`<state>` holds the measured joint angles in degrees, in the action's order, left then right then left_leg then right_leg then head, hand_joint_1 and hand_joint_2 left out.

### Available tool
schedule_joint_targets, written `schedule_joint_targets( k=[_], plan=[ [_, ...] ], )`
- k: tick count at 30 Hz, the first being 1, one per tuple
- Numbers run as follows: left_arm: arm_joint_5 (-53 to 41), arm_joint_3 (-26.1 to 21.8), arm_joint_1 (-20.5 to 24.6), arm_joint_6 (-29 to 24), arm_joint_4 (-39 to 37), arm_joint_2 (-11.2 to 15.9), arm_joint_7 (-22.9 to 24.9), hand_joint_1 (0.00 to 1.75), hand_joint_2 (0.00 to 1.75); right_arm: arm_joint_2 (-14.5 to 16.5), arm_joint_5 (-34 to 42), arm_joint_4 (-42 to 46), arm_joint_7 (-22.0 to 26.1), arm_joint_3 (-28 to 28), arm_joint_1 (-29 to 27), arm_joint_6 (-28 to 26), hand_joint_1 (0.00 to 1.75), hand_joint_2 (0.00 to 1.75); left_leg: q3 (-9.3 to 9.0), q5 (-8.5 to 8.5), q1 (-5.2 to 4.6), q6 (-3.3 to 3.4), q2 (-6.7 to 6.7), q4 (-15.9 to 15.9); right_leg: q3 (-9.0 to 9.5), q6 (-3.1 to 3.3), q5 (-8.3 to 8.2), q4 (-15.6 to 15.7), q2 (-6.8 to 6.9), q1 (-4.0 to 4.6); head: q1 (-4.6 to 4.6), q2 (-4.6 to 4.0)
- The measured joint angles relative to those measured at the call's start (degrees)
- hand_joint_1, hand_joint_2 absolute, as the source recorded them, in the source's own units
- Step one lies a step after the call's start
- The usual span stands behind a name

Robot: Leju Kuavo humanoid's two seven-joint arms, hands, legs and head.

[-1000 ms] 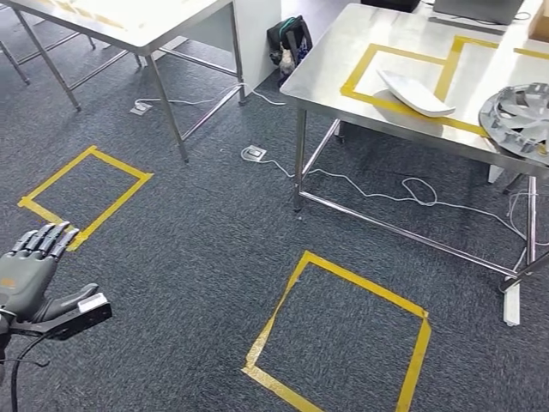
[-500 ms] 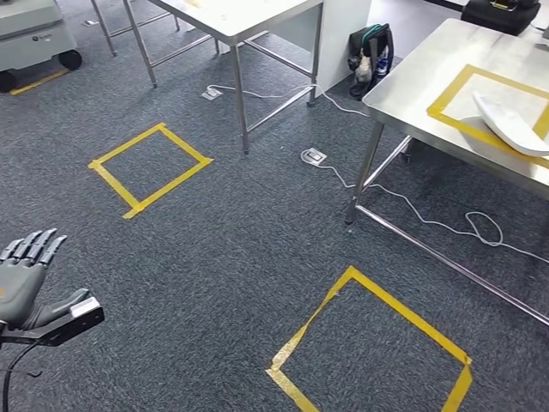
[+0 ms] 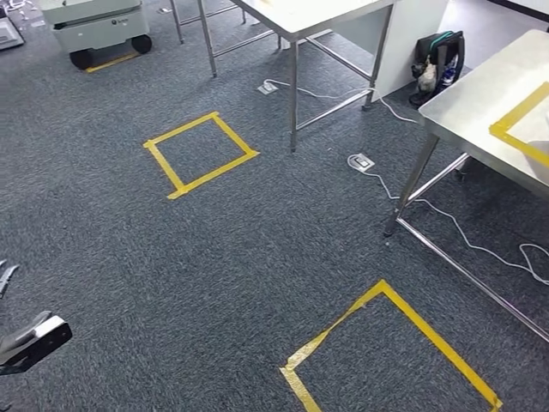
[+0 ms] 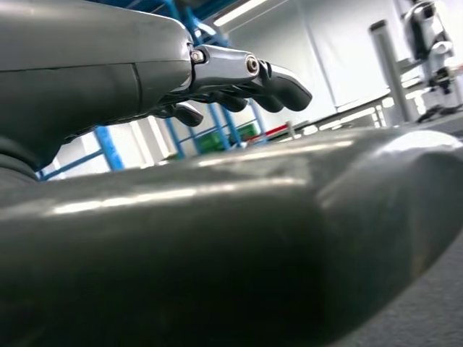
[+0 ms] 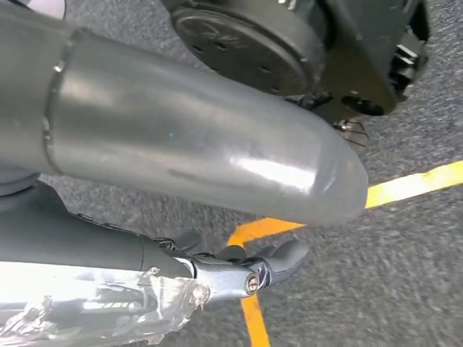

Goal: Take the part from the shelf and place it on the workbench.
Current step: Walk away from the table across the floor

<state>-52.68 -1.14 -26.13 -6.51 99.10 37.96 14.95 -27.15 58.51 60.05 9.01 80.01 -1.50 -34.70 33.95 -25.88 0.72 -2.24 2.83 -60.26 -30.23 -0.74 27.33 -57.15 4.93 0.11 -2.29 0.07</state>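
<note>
Your left hand (image 4: 229, 108) is spread with nothing in it; your right hand (image 5: 240, 267) hangs over the carpet (image 3: 259, 257), fingers apart, also bare. A shelf is visible but the part is not, so you can't tell where the part sits. Mind the table (image 3: 479, 112) leg and the cable (image 3: 466, 240) on your right: a careless step could snag them.

Even overhead light (wrist views blurred)

Open carpet (image 3: 214, 257) ahead; table legs (image 3: 293, 96) and cable (image 3: 479, 249) obstruct rightward.
</note>
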Motion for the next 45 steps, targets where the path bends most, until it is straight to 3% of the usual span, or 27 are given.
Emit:
schedule_joint_targets(
  k=[2, 4, 6, 9, 10, 11, 13, 15, 17, 19, 20, 21, 23, 25, 26, 27, 28, 30, 32, 33, 35, 37, 39, 41, 42, 43, 45],
  plan=[
    [1.17, -1.09, -0.76, 0.01, 0.38, -0.73, 0.21, 0.0, 0.0, -0.13, 0.45, 0.27, 0.12, -0.06, -0.1, -0.4, 0.0, 0.0, -1.9, 0.65, -0.24, 0.54, 1.28, 3.62, 0.39, -0.64, 0.41, -0.11, 1.25, 0.3, 0.01, 0.0],
    [2.81, -2.73, -2.53, 0.1, 0.85, -2.58, 0.25, 0.0, 0.0, -0.31, 1.25, 0.89, 0.4, -0.06, -0.29, -1.2, 0.0, 0.0, -1.79, 0.67, -0.37, 1.27, -0.17, 3.92, 0.81, -1.3, 0.64, 0.07, 2.39, 0.23, 0.02, 0.0],
    [3.87, -4.77, -4.46, 0.41, 1.42, -5.17, -0.09, 0.0, 0.0, -0.63, 2.2, 1.77, 0.77, -0.02, -0.64, -2.15, 0.0, 0.0, -1.86, 0.82, -0.28, 1.93, -1.43, 4.08, 0.3, -1.97, 2.11, -1.5, 0.71, -0.03, 0.14, 0.0],
    [3.92, -8.37, -6.56, 2.11, 2.17, -9.84, -1.89, 0.0, 0.0, -1.3, 4.1, 3.21, 1.51, 0.11, -1.17, -3.42, 0.0, 0.0, -1.88, 0.92, -0.25, 2.57, -3.3, 4.14, -4.46, -2.33, 7.35, -11.84, -3.93, -0.19, 0.39, 0.0],
    [3.48, -10.06, -7.27, 3.34, 2.33, -12.14, -3.2, 0.0, 0.0, -1.49, 4.89, 3.64, 1.93, 0.25, -1.29, -3.68, 0.0, 0.0, -1.88, 0.9, -0.33, 2.69, -4.0, 4.12, -6.14, -2.31, 8.32, -15.08, -4.46, -0.17, 0.39, 0.0],
    [2.73, -12.01, -7.93, 4.93, 2.48, -14.68, -4.9, 0.0, 0.0, -1.63, 5.76, 4.08, 2.46, 0.46, -1.4, -3.81, 0.0, 0.0, -1.91, 0.88, -0.4, 2.75, -4.73, 4.11, -7.02, -2.24, 8.2, -16.5, -4.72, -0.15, 0.38, 0.0],
    [0.5, -16.75, -8.63, 8.9, 2.83, -20.2, -9.28, 0.0, 0.0, -1.84, 7.27, 4.94, 3.54, 1.05, -1.5, -3.95, 0.0, 0.0, -2.05, 0.84, -0.44, 2.79, -6.34, 4.09, -5.58, -1.97, 4.88, -12.6, -5.4, -0.18, 0.39, 0.0],
    [-1.73, -22.21, -8.1, 12.99, 3.42, -25.61, -13.61, 0.0, 0.0, -2.07, 8.4, 5.67, 4.42, 1.57, -1.48, -4.0, 0.0, 0.0, -2.1, 0.84, -0.44, 2.68, -7.99, 3.98, -2.01, -1.73, 1.33, -4.57, -8.57, -0.55, 0.39, 0.0],
    [-4.28, -27.91, -6.88, 17.07, 4.04, -30.5, -17.42, 0.0, 0.0, -2.31, 9.21, 6.28, 5.08, 1.99, -1.38, -4.01, 0.0, 0.0, -1.75, 0.99, -0.31, 2.22, -9.57, 3.91, -0.04, -1.55, 0.53, -0.37, -11.05, -0.74, 0.37, 0.0],
    [-7.65, -33.77, -5.38, 20.99, 4.44, -35.31, -21.31, 0.0, 0.0, -2.58, 9.83, 6.85, 5.56, 2.35, -1.28, -4.01, 0.0, 0.0, -1.3, 1.36, -0.02, 1.49, -11.03, 4.05, 0.47, -1.13, 0.64, 0.02, -10.14, -0.57, 0.32, 0.0],
    [-9.32, -36.66, -4.62, 22.51, 4.54, -37.71, -23.22, 0.0, 0.0, -2.73, 10.04, 7.11, 5.73, 2.46, -1.23, -4.01, 0.0, 0.0, -1.03, 1.27, 0.01, 1.24, -10.52, 3.81, 0.72, -0.78, 0.47, 0.19, -9.34, -0.55, 0.31, 0.0],
    [-10.88, -39.56, -3.74, 23.83, 4.57, -39.99, -24.99, 0.0, 0.0, -2.89, 10.18, 7.35, 5.87, 2.54, -1.25, -4.01, 0.0, 0.0, -0.46, 0.55, -0.07, 1.05, -9.04, 2.74, 0.91, -0.41, 0.29, 0.42, -8.47, -0.55, 0.22, 0.0],
    [-13.23, -44.37, -1.72, 25.78, 4.58, -43.73, -27.36, 0.0, 0.0, -3.14, 10.29, 7.66, 6.02, 2.68, -1.36, -4.01, 0.0, 0.0, 2.25, -2.82, -0.28, 0.83, -5.11, -2.77, 1.03, 0.1, 0.1, 0.76, -6.56, -0.47, 0.1, 0.0],
    [-15.0, -48.38, 0.27, 27.62, 4.54, -47.21, -28.78, 0.0, 0.0, -3.27, 10.31, 7.75, 6.04, 2.81, -1.52, -4.01, 0.0, 0.0, 5.91, -6.34, -0.26, 0.57, -3.72, -10.24, 0.96, 0.28, 0.18, 0.78, -4.59, -0.32, 0.05, 0.0],
    [-15.7, -50.27, 0.99, 28.4, 4.49, -48.89, -29.39, 0.0, 0.0, -3.3, 10.3, 7.76, 6.02, 2.84, -1.57, -4.01, 0.0, 0.0, 6.85, -6.81, -0.23, 0.49, -3.6, -12.3, 0.86, 0.29, 0.25, 0.78, -3.62, -0.29, 0.04, 0.0],
    [-16.2, -51.92, 1.55, 28.99, 4.43, -50.34, -29.88, 0.0, 0.0, -3.3, 10.29, 7.78, 6.0, 2.84, -1.59, -4.01, 0.0, 0.0, 6.64, -6.17, -0.2, 0.45, -3.47, -12.19, 0.76, 0.24, 0.34, 0.78, -2.7, -0.27, 0.04, 0.0],
    [-16.56, -53.44, 2.01, 29.41, 4.37, -51.5, -30.24, 0.0, 0.0, -3.3, 10.27, 7.81, 5.98, 2.83, -1.6, -4.01, 0.0, 0.0, 5.23, -4.7, -0.19, 0.45, -3.16, -9.89, 0.72, 0.13, 0.46, 0.78, -1.85, -0.27, 0.04, 0.0],
    [-16.91, -55.78, 2.91, 30.11, 4.3, -53.22, -30.44, 0.0, 0.0, -3.31, 10.21, 7.88, 5.95, 2.81, -1.64, -4.01, 0.0, 0.0, 0.32, -1.71, -0.25, 0.52, -0.61, -2.02, 1.0, -0.32, 0.86, 0.67, -0.3, -0.12, 0.01, 0.0],
    [-16.22, -57.18, 3.58, 31.18, 3.98, -54.52, -29.24, 0.0, 0.0, -3.38, 10.01, 7.94, 5.79, 2.74, -1.73, -4.01, 0.0, 0.0, -2.81, -0.66, -0.41, 0.94, 1.44, 2.91, 1.57, -0.93, 1.37, 0.49, 1.02, 0.13, 0.17, 0.0],
    [-15.11, -57.5, 3.47, 31.58, 3.59, -55.16, -27.84, 0.0, 0.0, -3.43, 9.86, 7.98, 5.69, 2.67, -1.74, -4.01, 0.0, 0.0, -3.21, -0.68, -0.56, 1.26, 1.56, 3.6, 1.86, -1.26, 1.54, 0.5, 1.67, 0.18, 0.23, 0.0],
    [-10.95, -57.43, 2.25, 31.35, 2.62, -56.17, -23.48, 0.0, 0.0, -3.48, 9.52, 8.04, 5.54, 2.39, -1.62, -4.01, 0.0, 0.0, -3.11, -0.51, -0.67, 2.11, 0.16, 3.8, 2.62, -1.95, 1.81, 0.54, 2.44, -0.09, 0.33, 0.0],
    [-5.86, -56.38, 0.69, 30.3, 1.6, -57.03, -18.63, 0.0, 0.0, -3.48, 9.24, 8.14, 5.55, 1.99, -1.77, -4.01, 0.0, 0.0, -3.18, -0.22, -0.53, 2.88, -0.96, 4.1, 1.81, -2.55, 3.69, -1.99, 0.01, -0.36, 0.51, 0.0],
    [-2.01, -54.55, -0.45, 29.26, 0.56, -57.7, -15.11, 0.0, 0.0, -3.54, 9.21, 8.21, 5.57, 1.78, -2.1, -4.01, 0.0, 0.0, -3.06, -0.09, -0.46, 3.32, -2.31, 4.17, -1.67, -2.82, 7.43, -9.27, -3.54, -0.49, 0.79, 0.0],
    [0.43, -52.54, -1.51, 28.63, -0.46, -58.12, -12.84, 0.0, 0.0, -3.61, 9.31, 8.21, 5.64, 1.7, -2.41, -4.01, 0.0, 0.0, -2.95, -0.06, -0.54, 3.48, -3.97, 4.14, -5.2, -2.86, 9.45, -15.93, -4.72, -0.5, 0.87, 0.0],
    [1.47, -51.57, -2.13, 28.38, -1.0, -58.32, -11.85, 0.0, 0.0, -3.61, 9.39, 8.21, 5.72, 1.69, -2.54, -4.01, 0.0, 0.0, -3.01, -0.05, -0.57, 3.48, -4.81, 4.13, -5.7, -2.81, 8.75, -16.34, -4.88, -0.49, 0.89, 0.0],
    [2.34, -50.66, -2.74, 28.16, -1.55, -58.48, -10.95, 0.0, 0.0, -3.61, 9.51, 8.21, 5.85, 1.69, -2.61, -4.01, 0.0, 0.0, -3.13, -0.05, -0.58, 3.48, -5.63, 4.12, -5.04, -2.73, 6.95, -14.32, -5.13, -0.52, 0.88, 0.0],
    [3.6, -49.08, -3.67, 27.77, -2.54, -58.7, -9.73, 0.0, 0.0, -3.62, 9.82, 8.2, 6.1, 1.68, -2.66, -4.01, 0.0, 0.0, -3.36, -0.07, -0.56, 3.31, -7.18, 4.09, -1.61, -2.59, 2.7, -6.34, -7.22, -0.75, 0.89, 0.0]
  ],
)
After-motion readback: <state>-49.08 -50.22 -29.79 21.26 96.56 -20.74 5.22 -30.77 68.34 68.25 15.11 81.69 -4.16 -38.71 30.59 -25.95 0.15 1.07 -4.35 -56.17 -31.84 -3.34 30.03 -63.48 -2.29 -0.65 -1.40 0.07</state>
